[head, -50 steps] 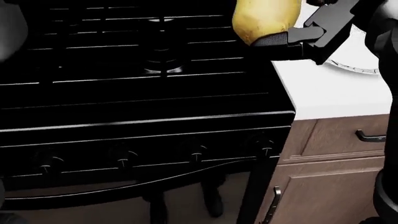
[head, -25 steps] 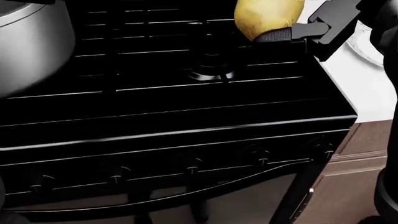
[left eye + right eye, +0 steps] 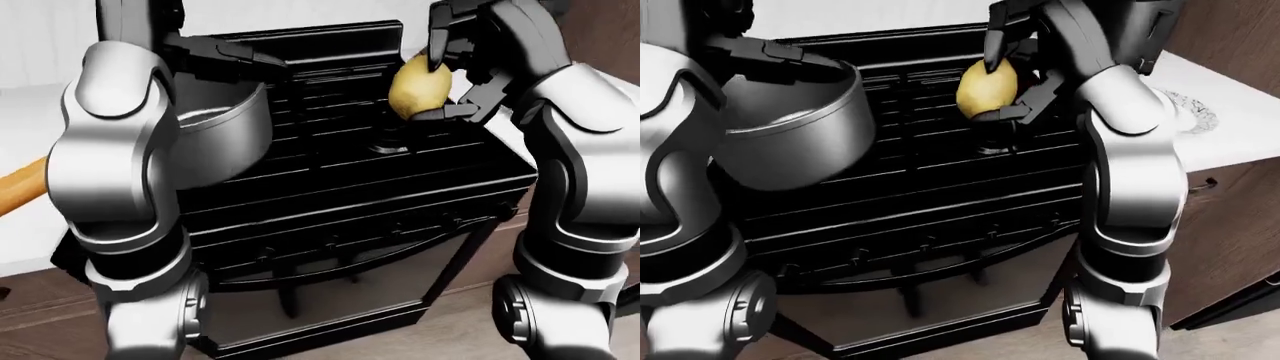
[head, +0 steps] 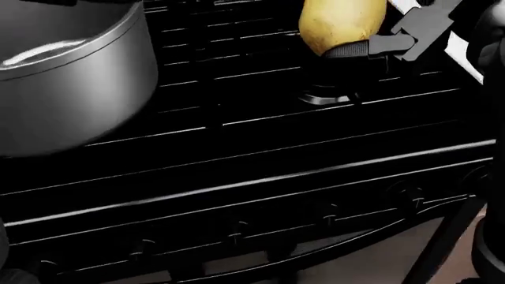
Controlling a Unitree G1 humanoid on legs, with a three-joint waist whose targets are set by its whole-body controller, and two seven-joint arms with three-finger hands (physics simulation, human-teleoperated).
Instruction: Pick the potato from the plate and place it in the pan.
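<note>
Yellow-brown and smooth, the oval potato [image 3: 417, 85] is up in the air in the right hand [image 3: 450, 71], above the right-hand part of the black gas stove [image 4: 260, 148], over its grate near a round burner cap [image 4: 327, 96]. The black fingers [image 3: 1025, 111] are curled closed round it, one under its lower end and one over its top, so the hold looks firm, not a pinch at the tip.

The grey metal pan [image 3: 790, 127], deep and round with a wooden handle [image 3: 20, 187] showing in the left-eye view, is at the stove's left side. The left hand [image 3: 225, 56] reaches over its rim; whether those dark fingers hold the rim or only rest above it I cannot tell. The pan seems tilted and raised off the grate, though that too is uncertain.

The step in hand is the carry across to the pan. To do it well, I judge the right hand should travel left at its present height, clearing the rim, and stop with the potato over the pan's open mouth, not its wall. Only then lower it inside and loosen the fingers close to the base, since a round potato dropped from height may bounce out. The white plate [image 3: 1185, 112] on the white table at the stove's right edge is now bare.
</note>
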